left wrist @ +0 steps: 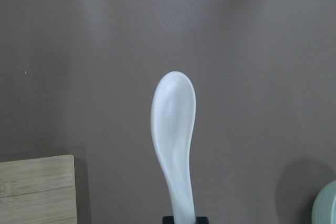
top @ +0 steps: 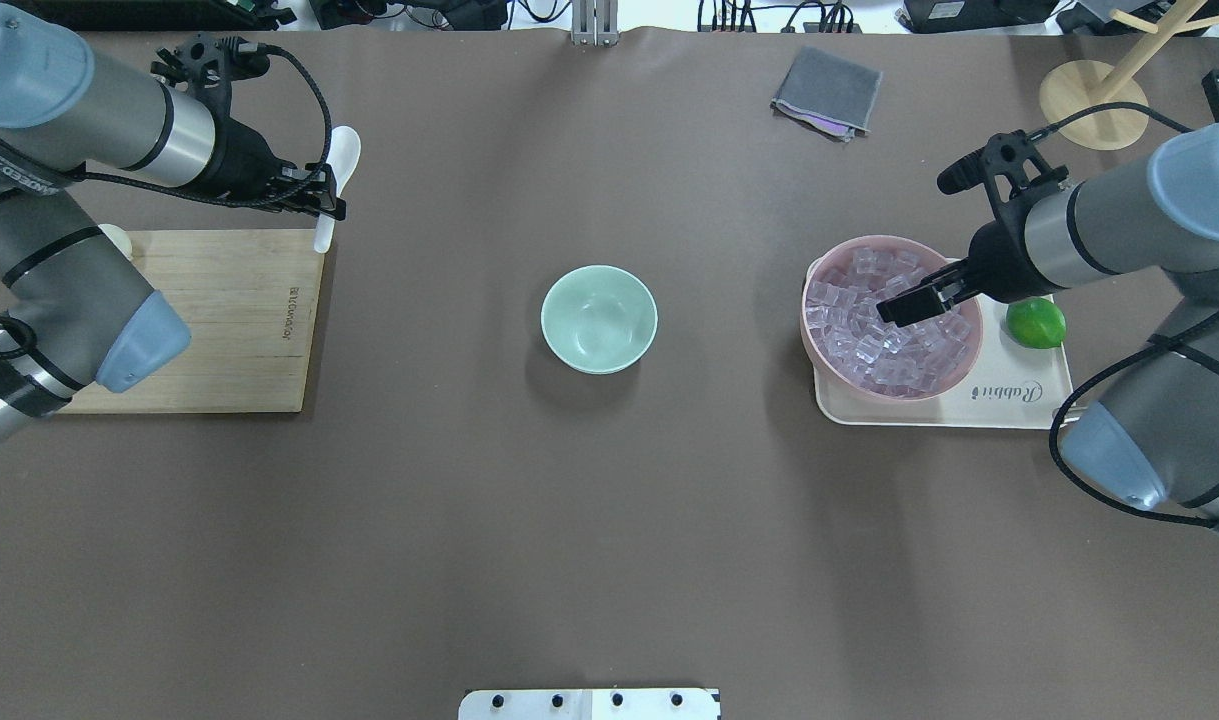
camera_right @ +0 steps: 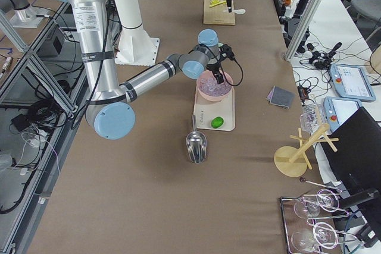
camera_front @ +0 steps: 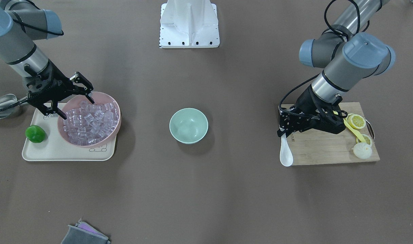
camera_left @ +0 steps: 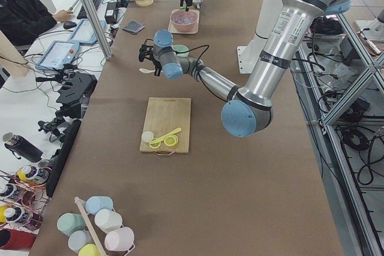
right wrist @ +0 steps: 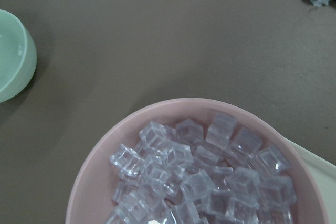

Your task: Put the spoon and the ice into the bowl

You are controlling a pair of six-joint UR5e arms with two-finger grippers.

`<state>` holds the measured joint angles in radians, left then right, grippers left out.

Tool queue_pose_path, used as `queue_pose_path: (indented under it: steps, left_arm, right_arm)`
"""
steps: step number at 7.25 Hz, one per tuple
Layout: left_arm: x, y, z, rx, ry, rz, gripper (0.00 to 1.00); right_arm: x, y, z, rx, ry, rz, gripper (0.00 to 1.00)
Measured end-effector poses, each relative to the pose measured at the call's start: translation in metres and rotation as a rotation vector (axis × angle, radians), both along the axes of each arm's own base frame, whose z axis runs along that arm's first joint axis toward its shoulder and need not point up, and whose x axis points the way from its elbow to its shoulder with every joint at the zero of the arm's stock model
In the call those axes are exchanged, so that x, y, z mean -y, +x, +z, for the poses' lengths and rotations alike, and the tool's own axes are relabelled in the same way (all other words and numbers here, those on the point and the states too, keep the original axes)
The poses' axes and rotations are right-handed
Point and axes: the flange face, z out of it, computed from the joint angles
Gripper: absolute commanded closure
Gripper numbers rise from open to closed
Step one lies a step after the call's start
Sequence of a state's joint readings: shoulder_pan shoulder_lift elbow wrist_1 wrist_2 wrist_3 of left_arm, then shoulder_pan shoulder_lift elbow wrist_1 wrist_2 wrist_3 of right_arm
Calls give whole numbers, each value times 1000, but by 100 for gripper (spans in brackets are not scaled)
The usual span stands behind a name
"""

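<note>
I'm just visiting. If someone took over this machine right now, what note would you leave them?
Left tool: shut on the spoon, by its handle, at the cutting board edge.
Right tool: open, over the ice in the pink bowl.
Green bowl: empty, mid-table.
Done: spoon gripped.
To do: spoon and ice into the green bowl.

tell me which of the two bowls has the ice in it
The larger pink bowl on the tray holds the ice; the small mint-green bowl, off the tray, is empty.
</note>
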<state>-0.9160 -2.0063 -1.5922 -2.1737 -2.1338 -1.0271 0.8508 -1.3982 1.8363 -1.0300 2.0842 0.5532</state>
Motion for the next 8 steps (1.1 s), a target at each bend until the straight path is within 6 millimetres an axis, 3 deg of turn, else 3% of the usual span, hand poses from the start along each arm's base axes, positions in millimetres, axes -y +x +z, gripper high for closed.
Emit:
queue_pose_path:
  steps: [2, 5, 6, 8]
  left_arm:
    - [0, 3, 3, 5, -4, 3, 100]
    - [-2, 9, 6, 10, -6, 12, 100]
    - [-2, 9, 7, 11, -6, 10, 100]
    - [-1, 8, 8, 14, -5, 4, 100]
  right_arm:
    - [9, -15, 3, 37, 117, -35, 1]
    - [7, -15, 16, 40, 176, -98, 0]
    - [6, -15, 33, 52, 190, -105, 6]
    - [11, -21, 83, 119, 242, -101, 5]
